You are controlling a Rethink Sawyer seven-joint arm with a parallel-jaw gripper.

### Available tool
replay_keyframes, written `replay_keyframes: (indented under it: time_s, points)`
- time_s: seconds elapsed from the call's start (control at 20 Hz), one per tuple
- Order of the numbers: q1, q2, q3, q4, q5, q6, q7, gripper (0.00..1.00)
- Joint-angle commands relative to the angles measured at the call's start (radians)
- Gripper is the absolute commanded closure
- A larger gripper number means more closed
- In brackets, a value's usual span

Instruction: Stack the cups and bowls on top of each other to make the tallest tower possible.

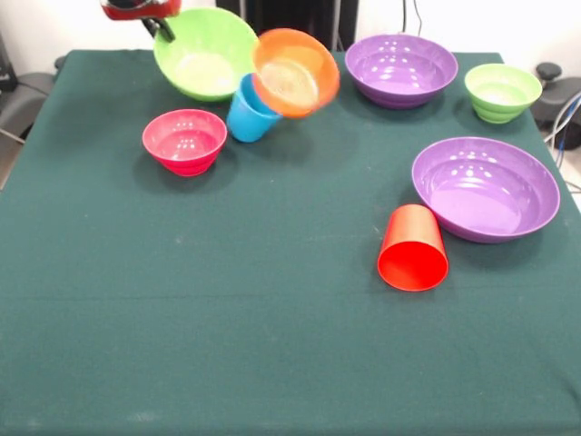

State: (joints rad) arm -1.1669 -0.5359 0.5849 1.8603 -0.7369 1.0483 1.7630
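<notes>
Bowls and cups sit spread out on the green tabletop (272, 363), not stacked yet. At the back, the orange bowl (295, 71) tips on its side against the blue cup (250, 111), next to the big green bowl (205, 53). A red cup (413, 248) lies on its side near the right. They look light, hard and slippery, so pinching a thin rim seems best. The end effector (150, 14) peeks in at the far left edge; I cannot tell if it is open.
</notes>
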Motion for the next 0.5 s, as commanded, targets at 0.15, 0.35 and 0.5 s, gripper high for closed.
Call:
replay_keyframes:
  time_s: [0.15,0.35,0.5]
  points:
    - [0.001,-0.046,0.081,-0.049,-0.004,0.153,-0.383,1.0]
    - [-0.005,-0.049,0.082,-0.053,-0.017,0.165,-0.382,1.0]
    - [-0.002,-0.035,0.082,-0.067,-0.024,0.169,-0.383,1.0]
